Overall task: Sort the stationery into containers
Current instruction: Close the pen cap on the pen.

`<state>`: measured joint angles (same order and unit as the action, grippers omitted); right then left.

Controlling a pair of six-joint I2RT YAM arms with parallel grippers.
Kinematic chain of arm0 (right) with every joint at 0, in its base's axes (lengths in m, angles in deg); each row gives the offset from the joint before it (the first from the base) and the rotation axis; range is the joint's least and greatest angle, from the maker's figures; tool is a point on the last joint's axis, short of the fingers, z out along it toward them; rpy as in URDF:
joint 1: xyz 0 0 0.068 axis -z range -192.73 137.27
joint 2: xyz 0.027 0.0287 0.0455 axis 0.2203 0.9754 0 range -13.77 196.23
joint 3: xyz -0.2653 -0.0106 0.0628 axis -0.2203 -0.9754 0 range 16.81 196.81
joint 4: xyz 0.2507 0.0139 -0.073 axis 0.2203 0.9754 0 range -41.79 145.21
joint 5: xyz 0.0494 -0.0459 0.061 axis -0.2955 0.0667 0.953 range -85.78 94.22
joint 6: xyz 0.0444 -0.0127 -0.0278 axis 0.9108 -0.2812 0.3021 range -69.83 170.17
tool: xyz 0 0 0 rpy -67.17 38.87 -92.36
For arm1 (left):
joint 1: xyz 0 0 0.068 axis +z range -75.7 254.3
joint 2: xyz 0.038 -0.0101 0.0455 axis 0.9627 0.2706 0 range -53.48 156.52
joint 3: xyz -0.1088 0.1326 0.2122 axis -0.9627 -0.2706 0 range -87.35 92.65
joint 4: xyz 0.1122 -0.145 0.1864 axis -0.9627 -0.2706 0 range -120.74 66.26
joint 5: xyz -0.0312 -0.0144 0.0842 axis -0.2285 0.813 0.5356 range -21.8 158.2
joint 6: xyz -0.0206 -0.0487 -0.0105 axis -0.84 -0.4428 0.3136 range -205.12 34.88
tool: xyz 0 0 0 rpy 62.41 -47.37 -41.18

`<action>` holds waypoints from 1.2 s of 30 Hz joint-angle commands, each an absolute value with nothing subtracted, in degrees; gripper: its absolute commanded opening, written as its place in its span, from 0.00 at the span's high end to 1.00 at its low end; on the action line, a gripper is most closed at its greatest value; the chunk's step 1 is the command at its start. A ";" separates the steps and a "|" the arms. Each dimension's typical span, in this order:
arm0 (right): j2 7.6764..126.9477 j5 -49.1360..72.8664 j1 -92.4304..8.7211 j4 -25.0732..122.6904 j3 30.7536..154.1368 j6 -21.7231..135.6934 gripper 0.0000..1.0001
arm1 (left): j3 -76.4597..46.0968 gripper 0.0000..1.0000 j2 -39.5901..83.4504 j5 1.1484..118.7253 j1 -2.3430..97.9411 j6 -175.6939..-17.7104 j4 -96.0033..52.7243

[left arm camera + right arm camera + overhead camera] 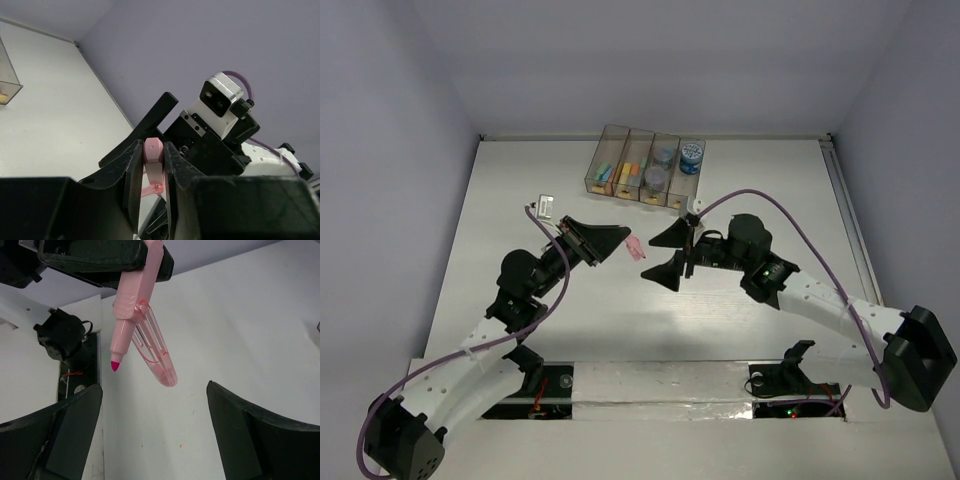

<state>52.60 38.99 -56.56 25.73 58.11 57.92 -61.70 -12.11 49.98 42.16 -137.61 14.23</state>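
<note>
My left gripper (622,241) is shut on a pink marker (634,248) above the middle of the table. In the left wrist view the pink marker (153,151) sits clamped between the fingers (132,172). From the right wrist, the pink marker (133,315) points down with its tip bare, and a clear pink cap (159,359) hangs alongside it. My right gripper (650,258) stands open just right of the marker, nothing between its fingers (70,432). The containers (645,166) stand in a row at the back, holding coloured sticks and round rolls.
A small white camera is mounted on the left arm. Grey walls close the table on three sides. A container corner (7,86) shows at the left edge of the left wrist view.
</note>
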 commanded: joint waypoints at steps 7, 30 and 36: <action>56.36 45.79 -56.32 13.50 60.93 59.13 0.19 | -60.63 1.00 -13.75 46.58 42.39 -141.11 18.97; 60.24 48.61 -56.32 11.91 60.67 62.82 0.99 | -61.51 1.00 -13.75 47.54 42.39 -140.14 19.15; 59.18 49.14 -56.32 18.85 62.42 65.46 1.00 | -60.81 1.00 -13.49 50.70 42.39 -135.40 16.25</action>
<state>60.25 48.65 -56.63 16.23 59.46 63.93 -61.72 -13.05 48.45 42.25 -138.79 14.69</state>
